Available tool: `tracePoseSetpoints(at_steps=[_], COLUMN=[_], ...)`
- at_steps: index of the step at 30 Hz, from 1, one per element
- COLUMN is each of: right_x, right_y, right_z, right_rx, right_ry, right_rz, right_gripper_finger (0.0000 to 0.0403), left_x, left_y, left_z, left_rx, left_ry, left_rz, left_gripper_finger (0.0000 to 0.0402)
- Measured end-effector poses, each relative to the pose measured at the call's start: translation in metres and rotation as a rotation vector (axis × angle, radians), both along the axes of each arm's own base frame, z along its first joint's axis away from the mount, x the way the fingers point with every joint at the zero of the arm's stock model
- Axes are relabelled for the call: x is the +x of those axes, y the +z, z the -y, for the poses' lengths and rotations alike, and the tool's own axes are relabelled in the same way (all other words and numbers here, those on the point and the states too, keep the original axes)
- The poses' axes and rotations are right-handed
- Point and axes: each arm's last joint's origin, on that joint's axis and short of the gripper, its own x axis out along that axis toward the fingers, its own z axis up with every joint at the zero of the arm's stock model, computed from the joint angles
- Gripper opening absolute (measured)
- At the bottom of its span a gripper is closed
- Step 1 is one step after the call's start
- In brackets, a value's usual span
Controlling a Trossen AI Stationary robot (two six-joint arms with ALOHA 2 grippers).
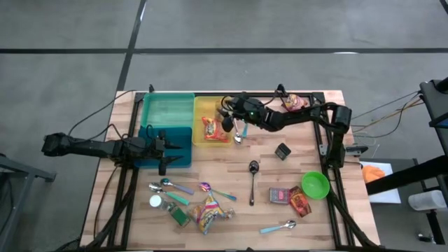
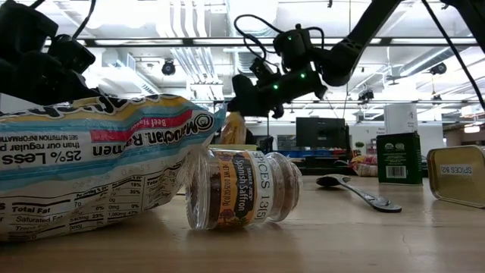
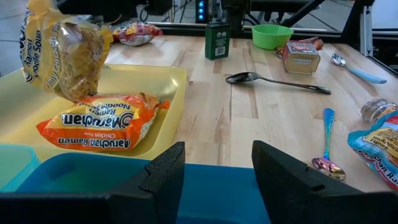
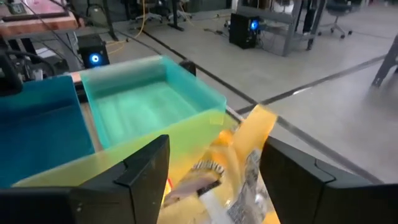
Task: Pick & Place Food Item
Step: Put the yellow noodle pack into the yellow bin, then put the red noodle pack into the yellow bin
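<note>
Yellow translucent plastic forms the shallow tray where my right gripper is working, near the far edge of the slatted wooden table. Its two flat dark fingers stand apart with a crinkly yellow ramen packet between them; in my right wrist view I cannot tell whether the pads touch the wrapper. From the left wrist view that packet hangs upright above the tray, its lumpy noodle block showing through the film. Flat on the tray floor lies an orange ramen packet, glossy and pillow-shaped. Beside the yellow tray sits a teal bin with smooth straight walls, and against that bin's near side a deeper blue bin. My left gripper waits low at the blue bin by the table's left edge, its blocky fingers held partly apart around nothing. Mid-table rests a dark metal spoon with a slim handle, and a small dark green box stands near it. Toward the right edge I see a round green bowl. Close to the near edge lies a clear glass spice jar on its side.
</note>
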Motion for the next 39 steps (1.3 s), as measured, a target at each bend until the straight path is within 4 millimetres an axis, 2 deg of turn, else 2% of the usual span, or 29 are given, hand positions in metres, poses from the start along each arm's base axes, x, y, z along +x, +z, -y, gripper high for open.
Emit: tracePoseSetpoints(at_steps=[5, 11, 23, 31, 39], right_x=[0.01, 0.02, 0.027, 0.018, -0.013], right_y=[0.019, 0.033, 0.04, 0.048, 0.075], right_z=[0.003, 0.006, 0.0, -0.003, -0.014], right_rx=[-0.074, -0.036, 0.011, 0.042, 0.114], right_ry=[0.037, 0.045, 0.118, 0.118, 0.104], right_rz=[0.006, -0.092, -0.226, -0.264, -0.399], right_gripper_finger=[0.0237, 0.0237, 0.0237, 0.0237, 0.0237], left_x=[0.0, 0.0, 0.0, 0.0, 0.0], left_y=[0.0, 0.0, 0.0, 0.0, 0.0], left_z=[0.0, 0.0, 0.0, 0.0, 0.0], left_rx=[0.0, 0.0, 0.0, 0.0, 0.0], left_ry=[0.0, -0.001, -0.001, -0.001, -0.001], left_rz=[0.0, 0.0, 0.0, 0.0, 0.0], left_gripper_finger=[0.0189, 0.0189, 0.0189, 0.0189, 0.0189])
